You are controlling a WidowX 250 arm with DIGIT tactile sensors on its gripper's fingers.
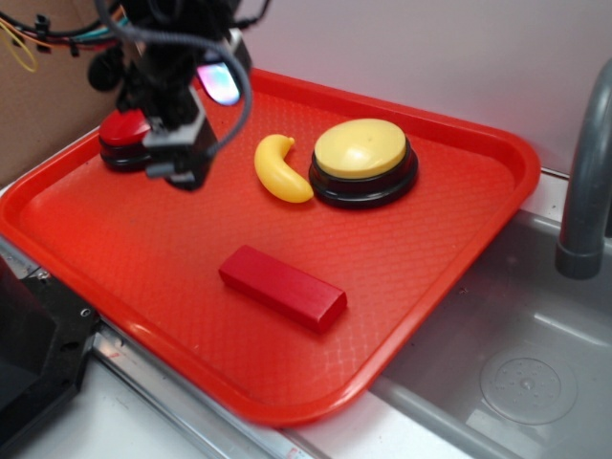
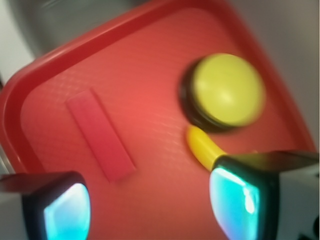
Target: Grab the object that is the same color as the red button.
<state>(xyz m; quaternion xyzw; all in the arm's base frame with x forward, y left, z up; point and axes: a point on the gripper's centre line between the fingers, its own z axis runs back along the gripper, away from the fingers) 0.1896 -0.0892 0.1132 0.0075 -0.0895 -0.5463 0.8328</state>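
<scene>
Gripper hangs above the left rear of the red tray, jaws spread apart and holding nothing, pointed downward. Red block lies flat on the tray floor near the front edge, well apart from the gripper. Behind it sit the banana and yellow button; the red button is partly hidden by the arm.

- A robot test bench set up as a toy kitchen sink area.
- A grey sink basin with a round drain and a grey faucet pipe sits beside a red tray.
- Bundled cables and brown cardboard stand behind.
</scene>
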